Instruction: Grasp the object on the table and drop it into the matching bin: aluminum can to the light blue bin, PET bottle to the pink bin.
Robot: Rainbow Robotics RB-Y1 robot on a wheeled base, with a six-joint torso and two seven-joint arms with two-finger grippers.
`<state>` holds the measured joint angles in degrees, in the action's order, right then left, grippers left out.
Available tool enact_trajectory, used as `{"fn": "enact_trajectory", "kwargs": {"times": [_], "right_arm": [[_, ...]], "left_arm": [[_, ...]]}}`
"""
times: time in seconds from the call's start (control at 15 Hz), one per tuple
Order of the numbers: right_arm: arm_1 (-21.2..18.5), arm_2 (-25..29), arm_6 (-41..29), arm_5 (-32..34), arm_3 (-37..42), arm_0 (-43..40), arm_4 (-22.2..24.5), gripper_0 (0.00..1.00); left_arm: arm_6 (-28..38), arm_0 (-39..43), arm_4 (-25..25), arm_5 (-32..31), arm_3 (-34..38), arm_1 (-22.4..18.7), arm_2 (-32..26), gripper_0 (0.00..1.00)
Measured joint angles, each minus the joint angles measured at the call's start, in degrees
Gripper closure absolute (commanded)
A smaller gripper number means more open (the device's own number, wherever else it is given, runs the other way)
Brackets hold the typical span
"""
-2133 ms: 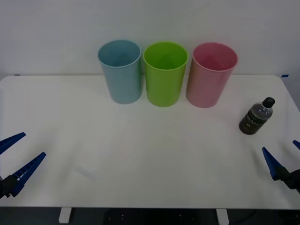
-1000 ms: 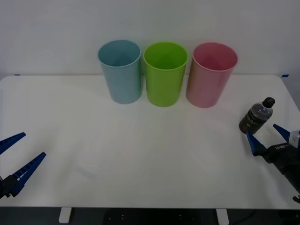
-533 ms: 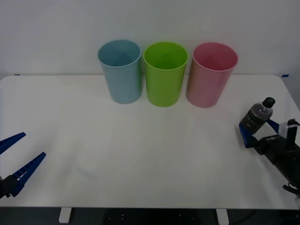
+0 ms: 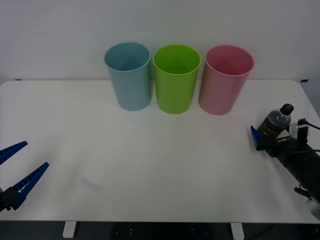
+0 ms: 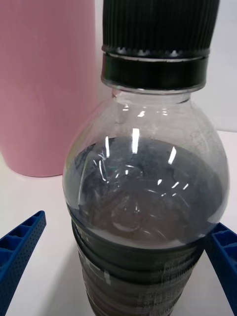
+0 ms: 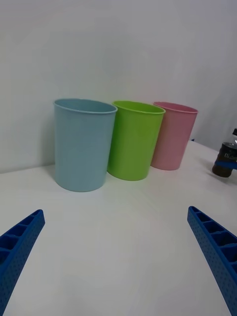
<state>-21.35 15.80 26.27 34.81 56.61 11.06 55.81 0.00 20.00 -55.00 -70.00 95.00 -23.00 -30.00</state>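
PET bottle (image 4: 276, 125): upright, long axis vertical, between the spread fingers of the open right gripper (image 4: 274, 135); left gripper (image 4: 17, 172) open, far off.

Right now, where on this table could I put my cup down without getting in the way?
The wide bare stretch of the table in front of the light blue bin, green bin and pink bin is free. Crowded: the right edge, where the right gripper's open fingers flank the PET bottle. The left gripper waits front-left.
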Motion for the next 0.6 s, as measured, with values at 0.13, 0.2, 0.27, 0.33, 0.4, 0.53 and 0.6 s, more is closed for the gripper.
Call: {"fn": "enact_trajectory", "kwargs": {"times": [0.13, 0.2, 0.27, 0.33, 0.4, 0.53, 0.6], "right_arm": [[0.0, -0.1, 0.1, -0.1, 0.1, 0.0, 0.0, 0.0], [0.1, -0.1, 0.1, -0.1, 0.1, 0.0, 0.1, 0.0], [0.1, -0.2, 0.1, -0.1, 0.1, 0.0, 0.0, 0.59], [0.0, -0.2, 0.1, -0.1, 0.0, 0.0, 0.0, 0.89], [0.0, -0.2, 0.2, -0.1, 0.0, 0.0, 0.0, 1.0], [0.0, -0.7, 0.1, -0.7, 0.1, 0.0, 0.1, 1.0], [0.0, -0.8, 0.1, -0.8, 0.1, 0.1, 0.1, 1.0]], "left_arm": [[0.0, 0.0, 0.0, 0.0, 0.0, 0.0, 0.0, 0.0], [0.0, 0.0, 0.0, 0.0, 0.0, 0.0, 0.0, 0.0], [0.0, 0.0, 0.0, 0.0, 0.0, 0.0, 0.0, 0.0], [0.0, 0.0, 0.0, 0.0, 0.0, 0.0, 0.0, 0.0], [0.0, 0.0, 0.0, 0.0, 0.0, 0.0, 0.0, 0.0], [0.0, 0.0, 0.0, 0.0, 0.0, 0.0, 0.0, 0.0], [0.0, 0.0, 0.0, 0.0, 0.0, 0.0, 0.0, 0.0]]}}
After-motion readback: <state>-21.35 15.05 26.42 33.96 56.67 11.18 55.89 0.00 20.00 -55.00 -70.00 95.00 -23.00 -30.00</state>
